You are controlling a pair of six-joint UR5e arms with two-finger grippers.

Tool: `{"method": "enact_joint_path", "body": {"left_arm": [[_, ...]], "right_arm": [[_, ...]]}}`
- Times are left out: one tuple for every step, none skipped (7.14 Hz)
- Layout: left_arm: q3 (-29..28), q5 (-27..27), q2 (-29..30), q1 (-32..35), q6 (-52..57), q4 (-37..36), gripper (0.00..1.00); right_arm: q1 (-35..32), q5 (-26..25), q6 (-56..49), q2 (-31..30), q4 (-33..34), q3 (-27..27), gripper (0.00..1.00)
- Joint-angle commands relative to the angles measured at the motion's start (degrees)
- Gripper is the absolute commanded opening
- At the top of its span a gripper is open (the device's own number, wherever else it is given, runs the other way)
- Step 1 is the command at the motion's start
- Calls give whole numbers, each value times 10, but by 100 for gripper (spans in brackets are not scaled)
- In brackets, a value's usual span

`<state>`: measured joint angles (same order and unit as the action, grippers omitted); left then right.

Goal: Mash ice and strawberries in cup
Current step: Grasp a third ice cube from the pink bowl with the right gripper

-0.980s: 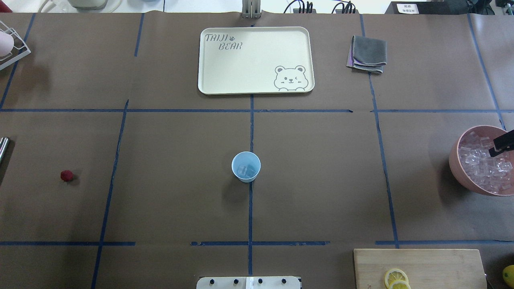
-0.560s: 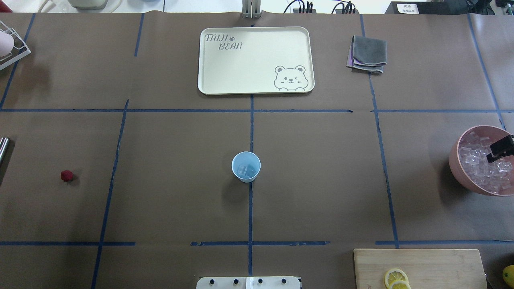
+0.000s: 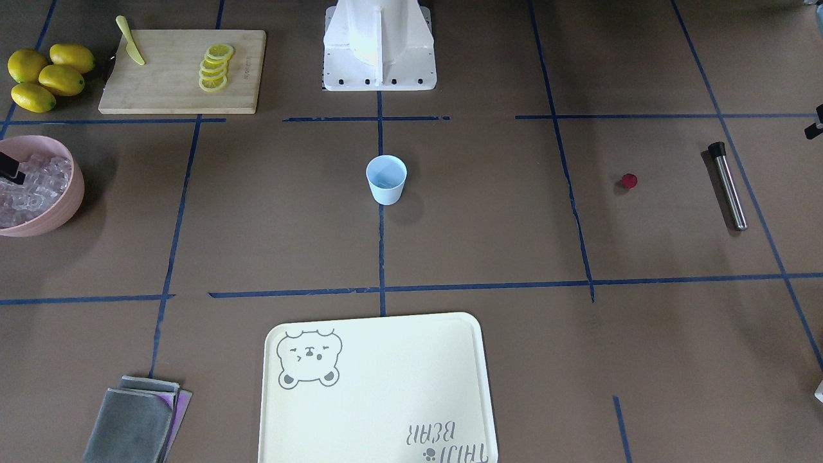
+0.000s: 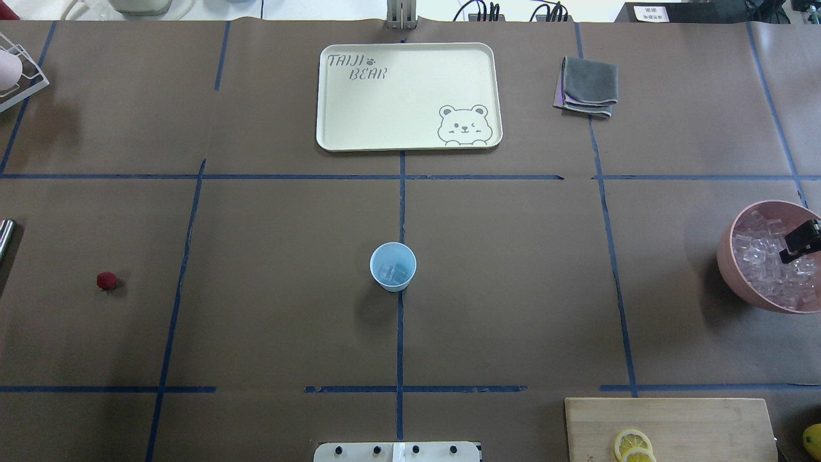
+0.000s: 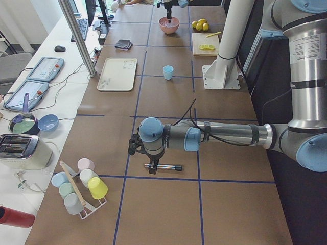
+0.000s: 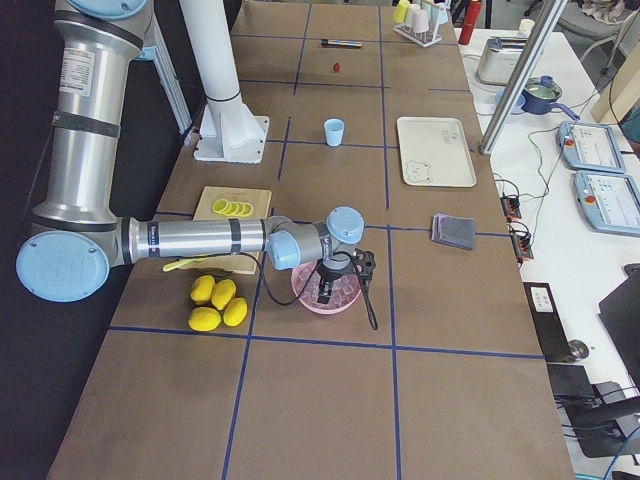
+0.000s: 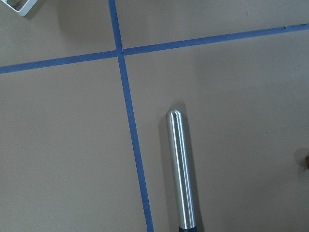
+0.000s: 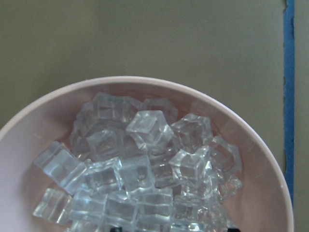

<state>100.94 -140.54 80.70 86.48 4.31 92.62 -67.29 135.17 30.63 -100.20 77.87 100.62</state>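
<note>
The right gripper (image 4: pixel 792 251) hangs above clear ice cubes (image 8: pixel 145 130) in a round pink bowl (image 4: pixel 725 263) at the table (image 4: pixel 513 308) right edge. Its jaws are mostly open; I cannot tell whether they are moving.

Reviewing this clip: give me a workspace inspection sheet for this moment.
Surface: table covered in brown paper with a blue tape grid; no spills seen.
Job's things: cup upright at centre with a few ice cubes inside; strawberry lying apart on the table.
Clutter: pink bowl of spare ice, metal rod, tray, folded cloths, cutting board, lemon slices, whole lemons.
Grippers: right gripper low over the bowl; left gripper above the rod; both are open; whether either is moving is unclear.
Cables: wrist cable loops beside the bowl.
Surroundings: side bench with toaster; cup rack.
</note>
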Motion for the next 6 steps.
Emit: {"method": "enact_joint_path", "body": {"left_arm": [[0,0,0,0,1,0,100],[0,0,0,0,0,0,100],[0,0,0,0,0,0,100],[0,0,0,0,0,0,100],[0,0,1,0,0,0,100],[0,0,0,0,1,0,100]], "right_arm": [[0,0,1,-1,1,-2,64],[0,0,0,-1,1,-5,63],[0,1,0,-1,1,-5,63],[0,1,0,-1,1,-5,63],[1,1,0,-1,1,-5,58],[1,2,1,-1,1,-5,45]]}}
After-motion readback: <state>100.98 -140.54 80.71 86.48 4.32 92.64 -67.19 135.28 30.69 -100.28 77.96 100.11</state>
